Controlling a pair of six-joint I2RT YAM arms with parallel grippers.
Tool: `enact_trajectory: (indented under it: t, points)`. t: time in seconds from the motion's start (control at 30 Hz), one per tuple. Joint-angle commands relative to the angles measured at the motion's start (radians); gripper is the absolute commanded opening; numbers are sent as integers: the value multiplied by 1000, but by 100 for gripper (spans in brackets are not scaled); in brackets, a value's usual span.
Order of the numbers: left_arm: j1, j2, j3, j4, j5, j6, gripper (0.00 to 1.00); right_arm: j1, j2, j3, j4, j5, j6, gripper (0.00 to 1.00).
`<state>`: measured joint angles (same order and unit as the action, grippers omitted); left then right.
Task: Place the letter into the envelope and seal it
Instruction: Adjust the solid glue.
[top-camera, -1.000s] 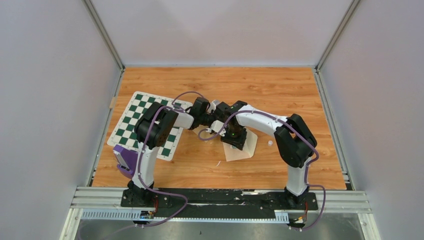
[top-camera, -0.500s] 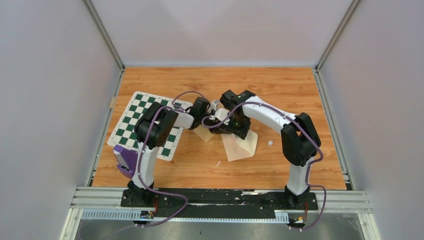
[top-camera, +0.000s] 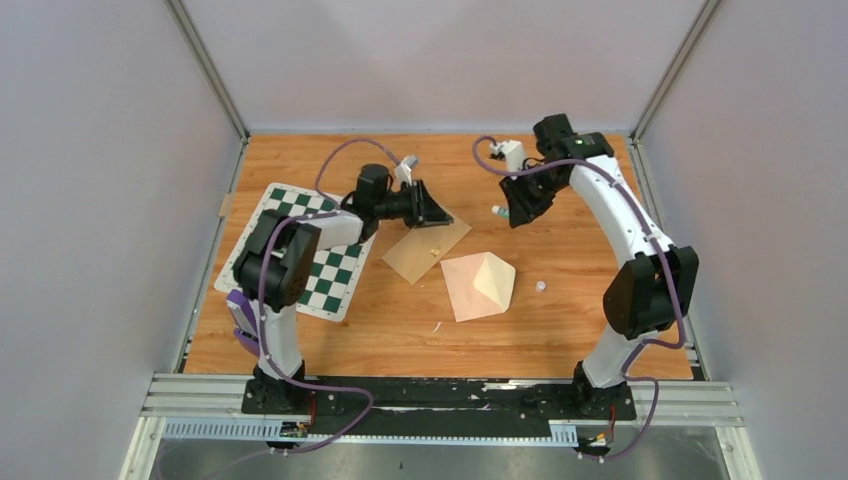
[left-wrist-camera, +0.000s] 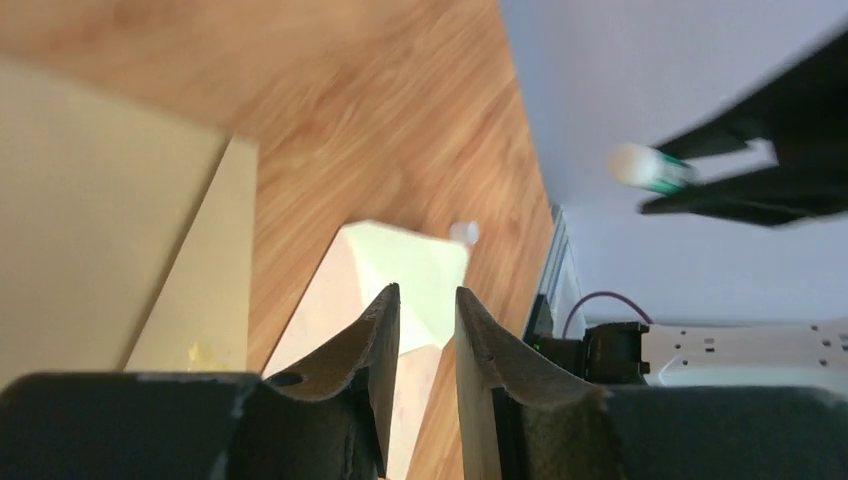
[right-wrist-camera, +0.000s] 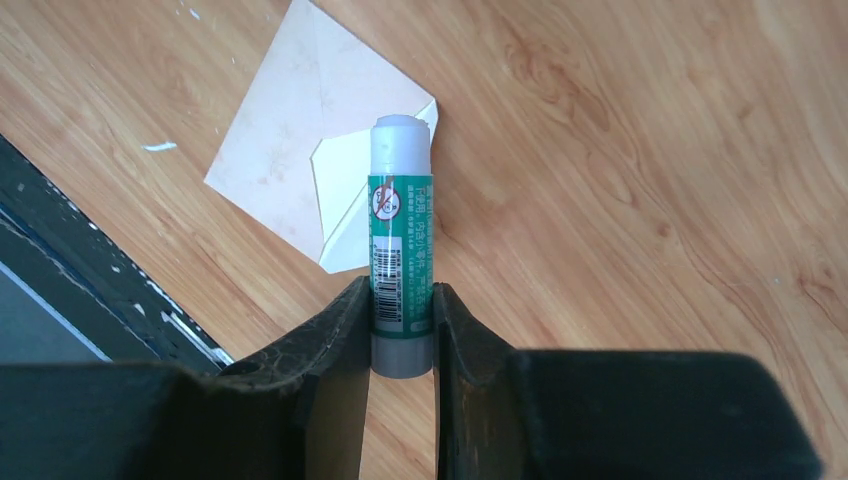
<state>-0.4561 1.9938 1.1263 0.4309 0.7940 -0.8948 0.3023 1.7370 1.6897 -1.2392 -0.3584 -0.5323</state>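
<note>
The cream envelope (top-camera: 462, 288) lies mid-table with its pale flap (top-camera: 495, 275) raised; it also shows in the right wrist view (right-wrist-camera: 285, 110) and the left wrist view (left-wrist-camera: 400, 260). The letter with the ornate border is not in view. My right gripper (top-camera: 507, 205) hovers at the back right, shut on a green glue stick (right-wrist-camera: 402, 220) with its tip uncapped (top-camera: 497, 211). My left gripper (top-camera: 445, 217) hovers above a plain tan rectangle (top-camera: 425, 250). Its jaws (left-wrist-camera: 427, 290) stand a narrow gap apart with nothing between them.
A green-and-white chessboard mat (top-camera: 265, 235) lies at the left, a purple object (top-camera: 250, 315) by its near corner. A small white cap (top-camera: 540, 286) sits right of the envelope. A small yellow speck (top-camera: 433, 252) lies on the tan rectangle. Grey walls enclose the table.
My right arm has lifted off the envelope and swung to the back right with the glue stick. My left gripper has drawn back, uncovering the tan rectangle. The envelope's flap stands raised.
</note>
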Motion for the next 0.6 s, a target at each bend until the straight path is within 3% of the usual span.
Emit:
enact_trajectory:
  t: [0.0, 0.17, 0.23, 0.27, 0.3, 0.37, 0.4, 0.43, 0.57]
  points:
    - [29, -214, 0, 169, 48, 186, 36, -43, -50, 55, 12, -249, -41, 0]
    - [29, -408, 72, 3, 220, 574, 46, -40, -23, 100, -22, -345, -145, 0]
    - [21, -463, 101, -143, 267, 804, 47, -27, -6, 154, -36, -392, -160, 0]
    - [10, -478, 122, -270, 272, 987, 48, -18, 5, 188, -41, -408, -152, 0]
    - [1, -507, 132, -341, 265, 1076, 48, -10, 18, 223, -42, -426, -127, 0]
    - [-31, -539, 157, -505, 212, 1402, 48, 1, 48, 291, -59, -478, -93, 0]
    - [-55, -548, 154, -566, 188, 1467, 48, 7, 60, 312, -67, -500, -85, 0]
    - [-74, -565, 136, -581, 142, 1585, 48, 17, 68, 325, -71, -512, -82, 0]
    - [-114, -601, 53, -482, 12, 1777, 48, 78, 82, 334, -84, -491, -83, 0]
